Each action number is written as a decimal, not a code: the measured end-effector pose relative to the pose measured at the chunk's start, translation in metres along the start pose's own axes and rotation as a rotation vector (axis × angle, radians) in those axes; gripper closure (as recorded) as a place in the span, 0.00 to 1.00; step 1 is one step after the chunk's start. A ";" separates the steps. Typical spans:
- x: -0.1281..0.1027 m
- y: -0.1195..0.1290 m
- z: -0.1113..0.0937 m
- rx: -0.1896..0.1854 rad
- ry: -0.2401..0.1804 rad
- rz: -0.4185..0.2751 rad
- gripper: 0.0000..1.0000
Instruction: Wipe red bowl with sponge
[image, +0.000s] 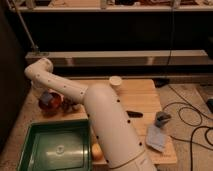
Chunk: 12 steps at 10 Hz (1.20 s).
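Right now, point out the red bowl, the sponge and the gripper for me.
red bowl (55, 106), camera view, glossy right side of its rim.
sponge (48, 99), camera view, blue-grey top, over the bowl's opening.
gripper (44, 93), camera view, arm's lower end, just above the sponge.

Warm, dim light falls from above onto the wooden desk (140, 92), while the gaps around the shelf (125, 58) behind lie in deep shadow. The white arm (105, 120) carries a soft sheen. The hand (45, 94), at the desk's left end over the red bowl (54, 106), sits in shade.
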<state>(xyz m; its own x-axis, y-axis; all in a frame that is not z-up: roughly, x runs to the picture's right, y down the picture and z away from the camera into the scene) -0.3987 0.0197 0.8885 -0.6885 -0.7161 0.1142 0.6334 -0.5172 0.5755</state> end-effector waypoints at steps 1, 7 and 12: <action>-0.002 -0.006 0.001 0.012 -0.002 -0.011 1.00; -0.036 -0.007 -0.014 0.045 -0.025 -0.035 1.00; -0.044 0.014 -0.013 0.008 -0.041 -0.010 1.00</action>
<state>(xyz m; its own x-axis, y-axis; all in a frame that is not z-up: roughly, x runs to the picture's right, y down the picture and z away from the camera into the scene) -0.3547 0.0378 0.8813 -0.7087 -0.6912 0.1418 0.6241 -0.5204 0.5828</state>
